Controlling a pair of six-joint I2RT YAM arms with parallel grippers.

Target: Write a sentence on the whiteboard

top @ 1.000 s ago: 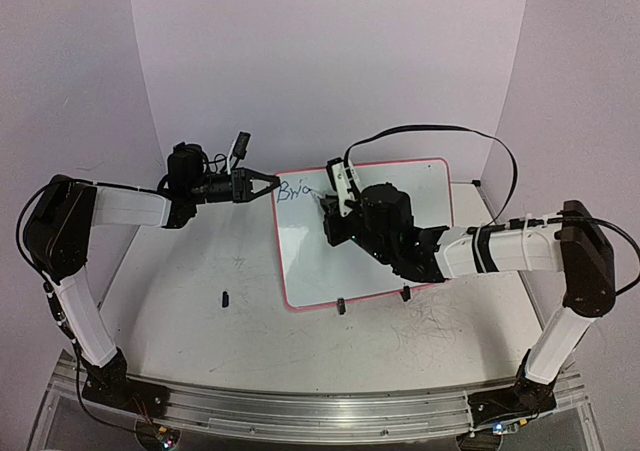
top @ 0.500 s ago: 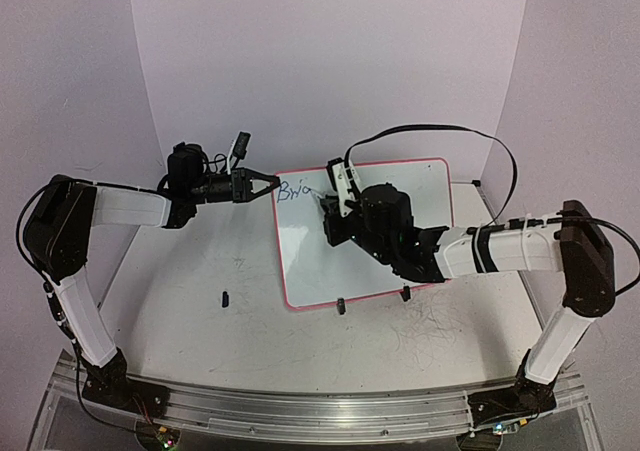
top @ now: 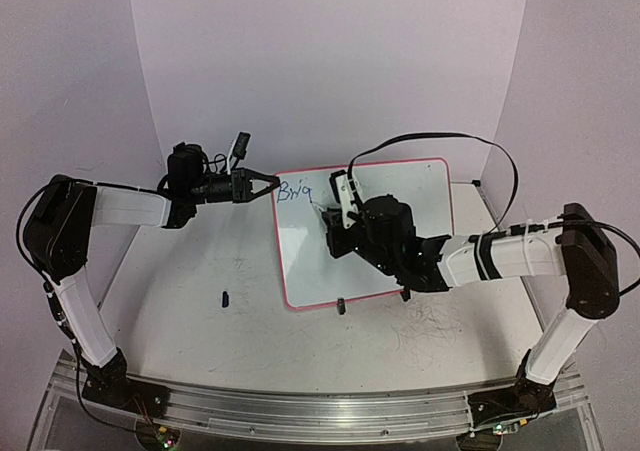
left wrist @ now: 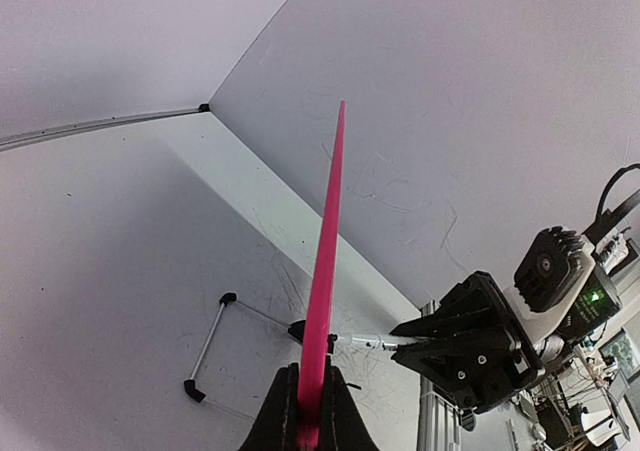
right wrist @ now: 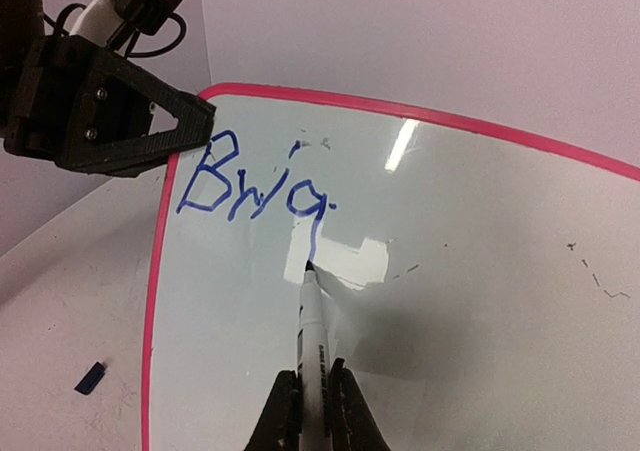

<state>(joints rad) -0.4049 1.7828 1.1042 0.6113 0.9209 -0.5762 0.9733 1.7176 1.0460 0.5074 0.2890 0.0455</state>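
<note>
The whiteboard (top: 310, 266) lies in the middle of the table (top: 190, 261), a little turned, with its two black clip feet (top: 341, 306) on the near edge. The left gripper (top: 270, 185) reaches in from 9 o'clock. It is closed tightly on the red-pink rim at the board's 10 o'clock corner. In the left wrist view the rim runs straight up from between its fingers (left wrist: 283, 421).

The right gripper (right wrist: 313, 416) comes in from 4 o'clock and is clamped narrowly on a white marker (right wrist: 311, 336). The marker's dark tip touches the board just below the tail of the last letter.

Of the sentence (right wrist: 250, 183) only the first blue letters are there, reading about "Brig". They sit in the board's 11 o'clock part, just beside the left gripper.

A small dark blue cap (top: 226, 297) lies on the table at 8 o'clock from the board, apart from it.
</note>
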